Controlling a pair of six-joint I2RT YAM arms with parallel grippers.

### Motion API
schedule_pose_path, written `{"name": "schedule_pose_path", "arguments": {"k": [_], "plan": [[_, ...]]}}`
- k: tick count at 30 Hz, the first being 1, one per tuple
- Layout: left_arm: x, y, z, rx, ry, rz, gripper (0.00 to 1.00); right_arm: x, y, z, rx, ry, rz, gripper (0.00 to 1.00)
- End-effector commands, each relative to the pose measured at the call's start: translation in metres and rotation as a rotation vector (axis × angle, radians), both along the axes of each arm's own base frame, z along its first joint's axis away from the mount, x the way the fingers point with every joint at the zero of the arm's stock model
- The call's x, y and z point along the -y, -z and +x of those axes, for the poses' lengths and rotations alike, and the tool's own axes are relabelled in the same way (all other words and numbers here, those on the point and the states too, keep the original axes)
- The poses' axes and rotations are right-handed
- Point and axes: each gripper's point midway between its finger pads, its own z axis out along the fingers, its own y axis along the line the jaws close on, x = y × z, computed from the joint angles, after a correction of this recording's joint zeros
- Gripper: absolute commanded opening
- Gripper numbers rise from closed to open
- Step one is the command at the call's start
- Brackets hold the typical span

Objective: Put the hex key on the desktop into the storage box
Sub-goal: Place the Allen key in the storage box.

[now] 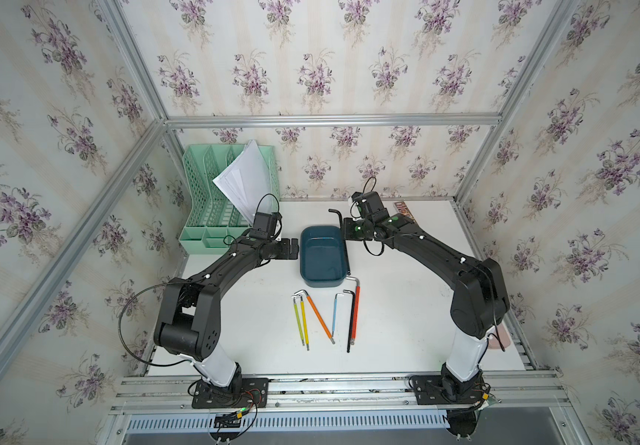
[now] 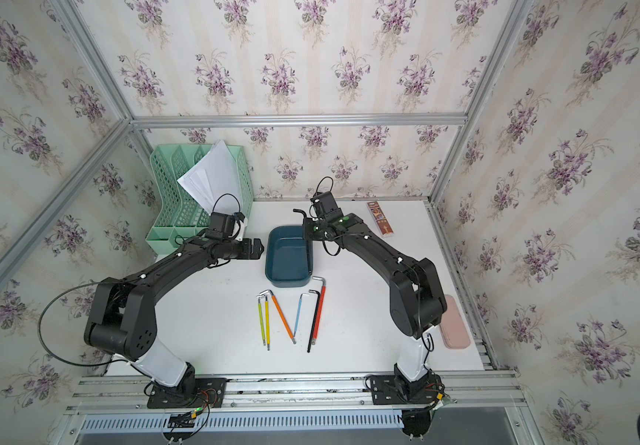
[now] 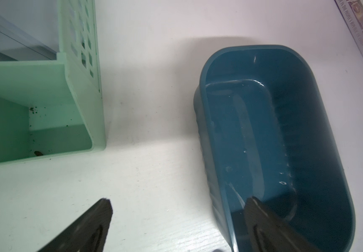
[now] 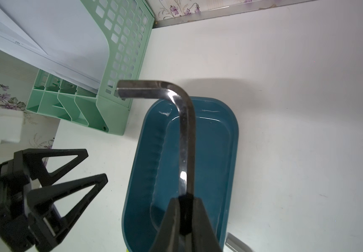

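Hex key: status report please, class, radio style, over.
Right gripper shut on dark hex key, raised over storage box. Left gripper open, beside box. Box empty, nothing in the way.

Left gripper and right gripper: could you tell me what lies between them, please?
The storage box sits between the left gripper and right gripper, in both top views.

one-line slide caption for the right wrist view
Right tool holds a hex key over the teal storage box.
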Motion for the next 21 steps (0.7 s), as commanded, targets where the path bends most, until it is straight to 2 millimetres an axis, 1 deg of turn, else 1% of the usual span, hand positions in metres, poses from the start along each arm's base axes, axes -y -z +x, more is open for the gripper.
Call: {"name": "schedule_pose_path", "arguments": {"k": [1,6,11,17,21], "plan": [[0.006,-0.013,0.003,0.035,0.011,-0.043,0.99,-0.019,-0.002,0.011,0.007,-0.01,0.053,0.0],[0.008,-0.021,0.0,0.026,-0.013,-0.081,0.99,-0.034,0.018,0.024,-0.014,-0.012,0.033,0.0],[0.004,-0.023,-0.003,0.026,-0.048,-0.088,0.99,-0.044,0.04,0.027,-0.037,-0.016,-0.007,0.0],[0.003,-0.021,-0.006,0.01,-0.058,-0.083,0.99,-0.048,0.068,0.029,-0.052,-0.026,-0.063,0.0],[0.006,-0.025,-0.011,0.002,-0.059,-0.113,0.99,-0.048,0.085,0.029,-0.072,-0.03,-0.096,0.0]]}}
